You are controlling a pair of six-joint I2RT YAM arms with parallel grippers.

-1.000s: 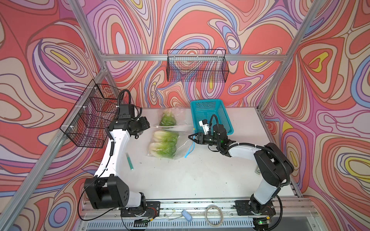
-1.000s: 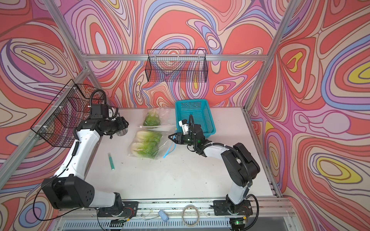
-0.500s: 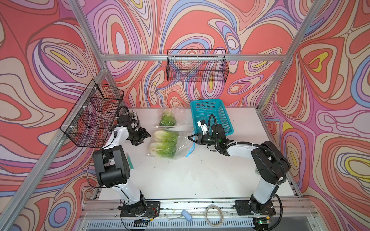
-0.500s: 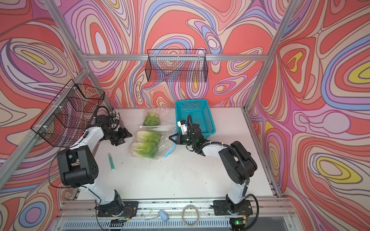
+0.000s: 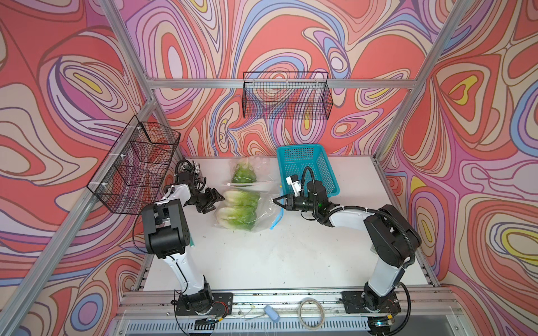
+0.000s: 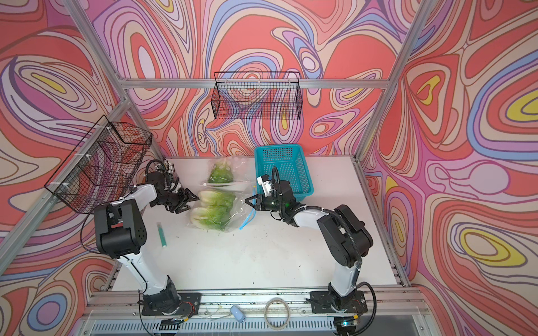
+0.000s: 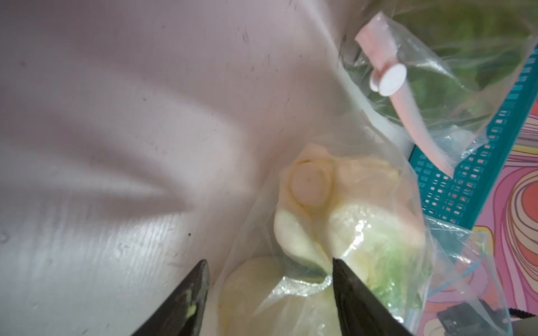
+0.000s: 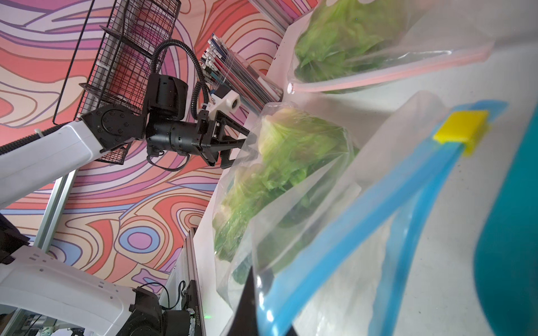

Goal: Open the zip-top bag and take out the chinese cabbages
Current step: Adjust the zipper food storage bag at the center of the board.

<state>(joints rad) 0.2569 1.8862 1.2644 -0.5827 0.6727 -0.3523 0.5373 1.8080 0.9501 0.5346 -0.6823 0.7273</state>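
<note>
Directions use a dial on the surface (image 5: pixel 262 261), with 12 o'clock at the back wall.

1. Near field. A teal pen (image 6: pixel 161 232) lies loose toward 9 o'clock, clear of the work.

2. Work zone. The zip-top bag (image 5: pixel 266 203) lies flat just beyond centre. Two of the chinese cabbages (image 5: pixel 238 216) lie inside it side by side, white stem ends toward 9 o'clock and leaves toward 3 o'clock. The blue zip strip (image 8: pixel 364 209) splits into two tracks away from the yellow slider (image 8: pixel 461 128), so the mouth is judged at least partly open.

3. Left hand (image 5: pixel 218 202). It is at the bag's 9 o'clock end. Its jaws are set wide and straddle film and stem ends without gripping.

4. Right hand (image 5: pixel 276 200). It is at the 3 o'clock end. Its jaws are fully closed and appear to pinch clear film at the mouth.

5. Handling. The heads are judged light. The leaves are soft and tear easily, and the film is thin, limp and slippery. Grip each head across its firm white stem end.

6. Far field. A second bag (image 5: pixel 259 167) with a pink strip lies at 12 o'clock of the first and holds the third cabbage (image 5: pixel 243 174). The teal basket (image 5: pixel 301 147) stands at 1 o'clock.
</note>
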